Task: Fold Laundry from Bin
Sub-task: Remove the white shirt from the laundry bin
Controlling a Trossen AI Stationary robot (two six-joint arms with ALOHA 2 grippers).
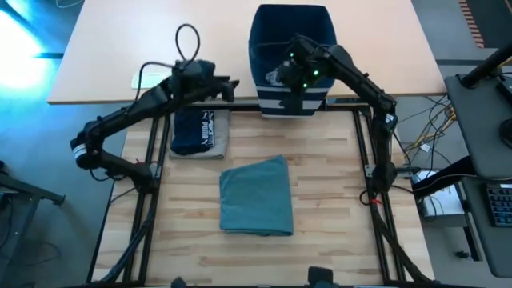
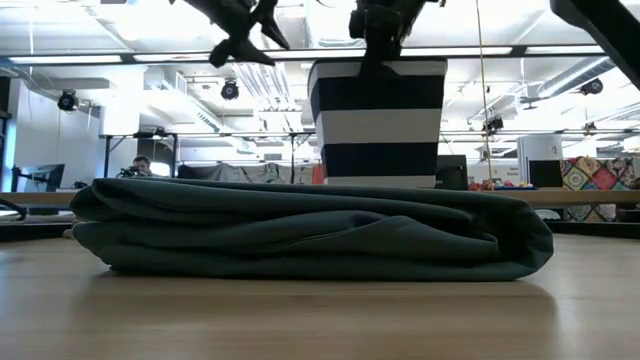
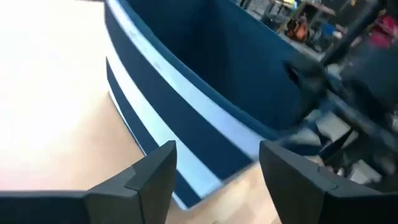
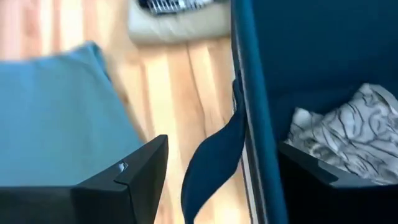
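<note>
The navy striped bin (image 1: 292, 108) stands at the table's far edge. A pale patterned cloth (image 4: 348, 137) lies inside it. A folded teal garment (image 1: 256, 196) lies flat mid-table. A folded navy garment with white lettering (image 1: 200, 130) rests on a beige one (image 4: 180, 25) at the far left. My right gripper (image 4: 222, 143) hangs open over the bin's near wall (image 4: 245, 93), one finger over the inside and one over the outside, beside a hanging side handle (image 4: 214, 162). My left gripper (image 3: 214, 149) is open in the air left of the bin (image 3: 205, 68), pointing at it.
Beyond the work table, a tan table holds a white flat device (image 1: 152, 78). Black frame rails (image 1: 364, 160) run along both sides. Bare wood lies in front of the teal garment. A person (image 2: 140, 165) sits far off in the room.
</note>
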